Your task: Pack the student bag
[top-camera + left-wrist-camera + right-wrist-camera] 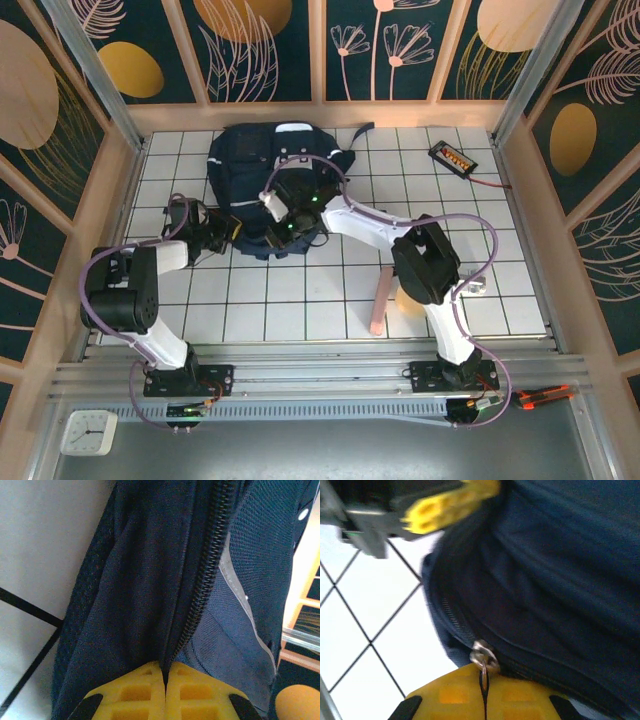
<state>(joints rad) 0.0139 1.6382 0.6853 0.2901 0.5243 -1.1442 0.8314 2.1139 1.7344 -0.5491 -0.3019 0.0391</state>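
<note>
The student bag (pixel 262 165), a dark navy backpack, lies at the back middle of the tiled table. My left gripper (pixel 234 231) is at the bag's lower left edge. In the left wrist view its yellow fingers (pixel 145 690) are shut on a fold of navy fabric (pixel 140 580) beside the black zipper teeth (pixel 200 590). My right gripper (pixel 289 227) is over the bag's near edge. Seen from the right wrist, this gripper (pixel 484 680) is shut on the metal zipper pull (pixel 482 656) of the bag (pixel 560 570). The left gripper's yellow fingers (pixel 445 505) show blurred at the top.
A pink stick-like object (pixel 381 297) lies on the tiles by the right arm's elbow. A small black and orange device (pixel 452 157) with a cable sits at the back right. A clock (pixel 88 432) and an orange-handled tool (pixel 540 397) lie below the table's near rail.
</note>
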